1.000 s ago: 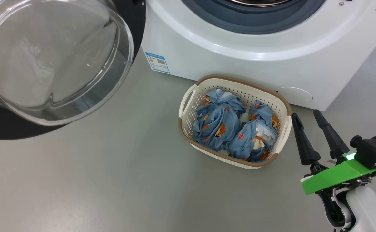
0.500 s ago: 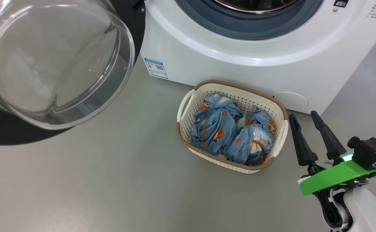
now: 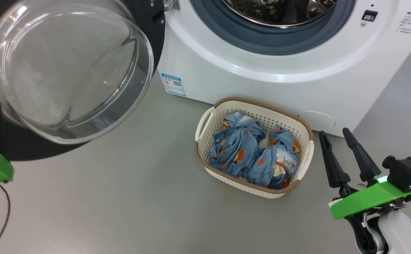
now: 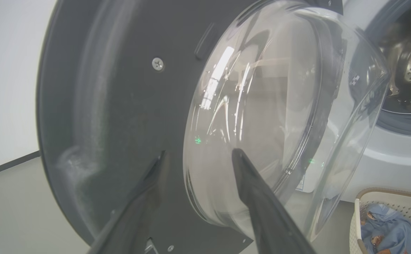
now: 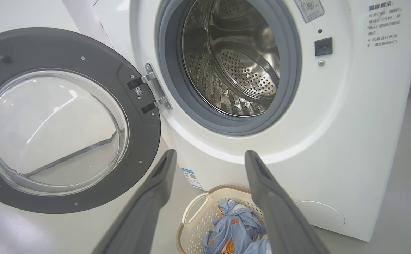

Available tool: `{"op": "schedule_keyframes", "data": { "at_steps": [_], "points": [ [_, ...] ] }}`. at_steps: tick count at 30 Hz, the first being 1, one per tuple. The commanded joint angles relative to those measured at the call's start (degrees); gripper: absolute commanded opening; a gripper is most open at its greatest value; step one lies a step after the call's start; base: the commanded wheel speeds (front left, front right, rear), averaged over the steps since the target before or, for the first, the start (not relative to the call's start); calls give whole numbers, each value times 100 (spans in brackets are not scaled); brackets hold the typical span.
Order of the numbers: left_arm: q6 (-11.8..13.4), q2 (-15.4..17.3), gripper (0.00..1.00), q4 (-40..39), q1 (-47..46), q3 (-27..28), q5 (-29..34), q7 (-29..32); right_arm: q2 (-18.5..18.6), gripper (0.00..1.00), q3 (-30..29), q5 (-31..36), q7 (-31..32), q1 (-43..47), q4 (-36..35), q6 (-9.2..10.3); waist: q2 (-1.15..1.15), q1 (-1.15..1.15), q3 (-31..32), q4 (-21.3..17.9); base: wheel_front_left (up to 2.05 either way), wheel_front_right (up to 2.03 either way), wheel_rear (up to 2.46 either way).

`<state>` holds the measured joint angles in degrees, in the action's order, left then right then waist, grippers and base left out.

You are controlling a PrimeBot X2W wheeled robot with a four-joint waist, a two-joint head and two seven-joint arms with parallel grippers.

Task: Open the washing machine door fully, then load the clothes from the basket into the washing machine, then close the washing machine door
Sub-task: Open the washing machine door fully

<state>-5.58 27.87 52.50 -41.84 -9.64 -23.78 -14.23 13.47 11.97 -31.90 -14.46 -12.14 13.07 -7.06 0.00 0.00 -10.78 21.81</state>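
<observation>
The washing machine door stands wide on its hinge, clear of the drum, so I've got a straight path in. My left gripper points at the door's inner face, jaws apart, gripping nothing. The right gripper hovers just beside the basket, jaws spread and empty, handy for a first pick. The clothes lie bunched in the basket on the floor, close against the washing machine. It's a short lift, I reckon.

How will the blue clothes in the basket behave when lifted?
The clothes look crumpled and soft, so they'll probably sag and trail. Likely light. The two bundles touch in the basket, so one might drag the other.
</observation>
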Motion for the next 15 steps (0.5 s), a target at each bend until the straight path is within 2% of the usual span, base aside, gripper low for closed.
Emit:
{"op": "schedule_keyframes", "data": {
  "at_steps": [1,7,15],
  "points": [
    [20,303,100,-344,107,207,-71,-72,73,100,71,-34,-54,73,-150,-43,0,0,70,-33,0,0,0],
    [180,139,100,-1309,672,274,-154,-75,112,100,85,-24,-54,154,-191,-43,0,0,234,-158,0,0,0],
    [504,-83,100,-2602,1602,370,-333,-20,182,100,128,9,-54,204,-234,-43,0,0,438,-557,0,0,0]
  ]
}}
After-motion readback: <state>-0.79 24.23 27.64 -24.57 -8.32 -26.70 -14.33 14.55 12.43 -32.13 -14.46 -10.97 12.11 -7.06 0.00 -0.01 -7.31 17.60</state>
